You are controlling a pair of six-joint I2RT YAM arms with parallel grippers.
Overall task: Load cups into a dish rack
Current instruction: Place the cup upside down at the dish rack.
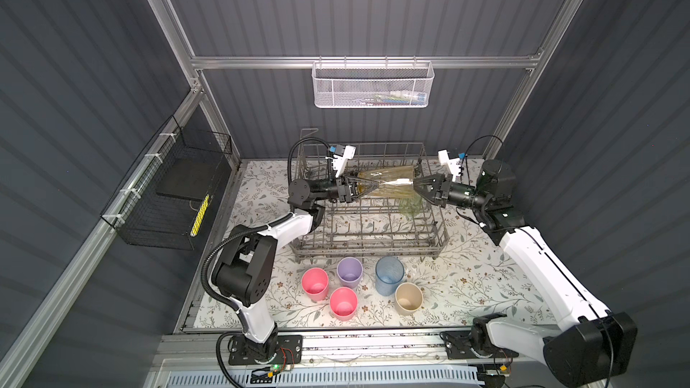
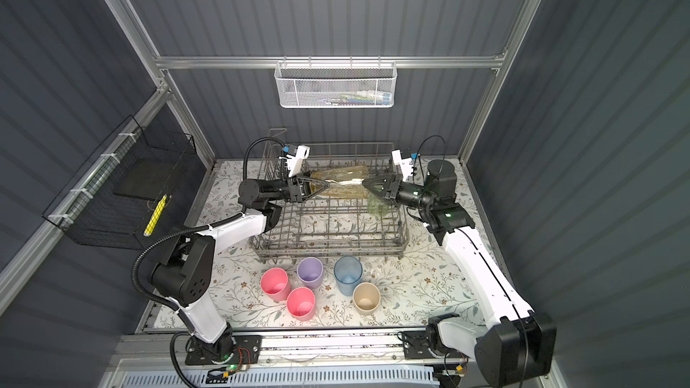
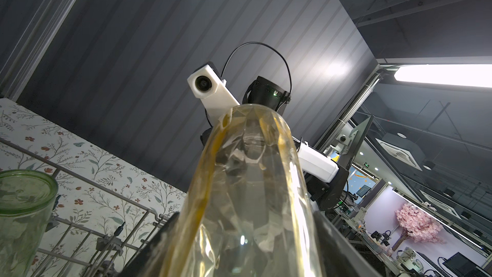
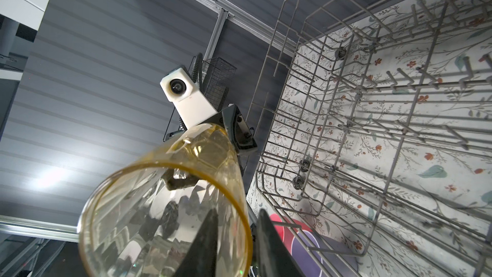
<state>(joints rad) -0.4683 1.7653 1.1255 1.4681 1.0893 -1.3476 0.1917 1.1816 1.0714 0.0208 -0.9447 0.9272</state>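
We list: white mesh basket [image 1: 336, 87] beyond left pincer [image 1: 376, 185]; black wire basket [image 1: 149, 233] on its outer side; floral mat [image 1: 466, 274] beneath.

My left arm [image 1: 295, 223] and right arm [image 1: 541, 266] wear white shells over black joints. A black corrugated hose [image 1: 204, 270] follows the left one. A white camera block [image 1: 341, 156] tops each wrist.

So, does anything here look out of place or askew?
Yes. The translucent amber-yellow cup lies sideways in the air above the grey wire dish rack, not set down in it. The left gripper clamps its base end; the right gripper straddles its rim, jaws apart. Nothing looks spilled or broken.
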